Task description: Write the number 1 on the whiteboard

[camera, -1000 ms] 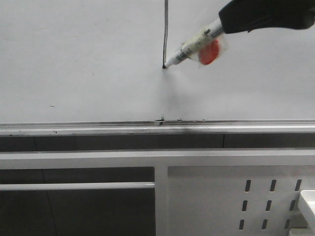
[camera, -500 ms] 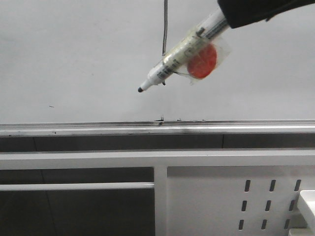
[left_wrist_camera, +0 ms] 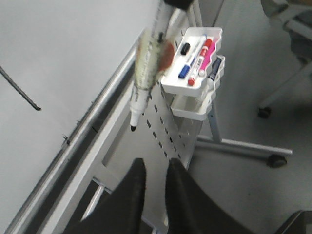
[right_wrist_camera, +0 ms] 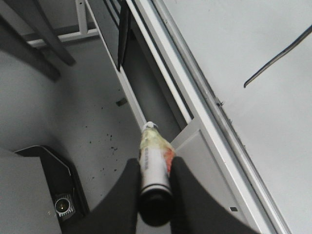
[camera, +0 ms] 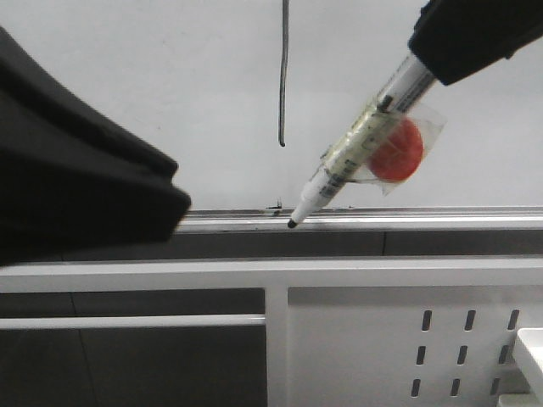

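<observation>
Dark number 1 (camera: 283, 72) on whiteboard (camera: 127, 68), apart from right jaws clamping marker (camera: 356, 144); left jaws nearly closed, empty.

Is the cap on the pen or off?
Off. The marker in the right gripper shows its bare black tip, pointing down at the whiteboard's rail.

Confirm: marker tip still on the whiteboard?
Apart. Left wrist view shows the marker tip hanging clear of the whiteboard, out past the rail; the right gripper holds it.
</observation>
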Controlling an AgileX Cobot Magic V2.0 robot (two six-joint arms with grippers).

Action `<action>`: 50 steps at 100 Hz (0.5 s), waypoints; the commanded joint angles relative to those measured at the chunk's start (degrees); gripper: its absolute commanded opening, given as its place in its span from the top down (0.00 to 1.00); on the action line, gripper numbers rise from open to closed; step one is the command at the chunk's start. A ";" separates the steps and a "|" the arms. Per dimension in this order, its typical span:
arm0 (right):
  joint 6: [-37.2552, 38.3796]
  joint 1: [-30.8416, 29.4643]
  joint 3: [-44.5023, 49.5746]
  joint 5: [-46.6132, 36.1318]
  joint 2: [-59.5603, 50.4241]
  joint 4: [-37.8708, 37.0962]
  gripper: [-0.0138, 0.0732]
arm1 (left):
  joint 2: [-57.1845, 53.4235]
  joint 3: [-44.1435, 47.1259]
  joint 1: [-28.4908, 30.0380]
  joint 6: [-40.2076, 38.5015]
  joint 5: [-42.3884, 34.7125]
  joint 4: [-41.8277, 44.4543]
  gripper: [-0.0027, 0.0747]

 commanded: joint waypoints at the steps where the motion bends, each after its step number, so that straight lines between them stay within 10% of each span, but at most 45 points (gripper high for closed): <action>1: -0.21 0.14 -2.20 -1.96 0.20 -0.16 0.92 | 1.54 -1.96 -0.08 0.50 0.37 1.38 0.63; 50: -0.31 4.41 -5.87 -3.86 6.30 -0.06 0.92 | 2.11 -2.97 -0.08 0.50 7.07 2.17 0.51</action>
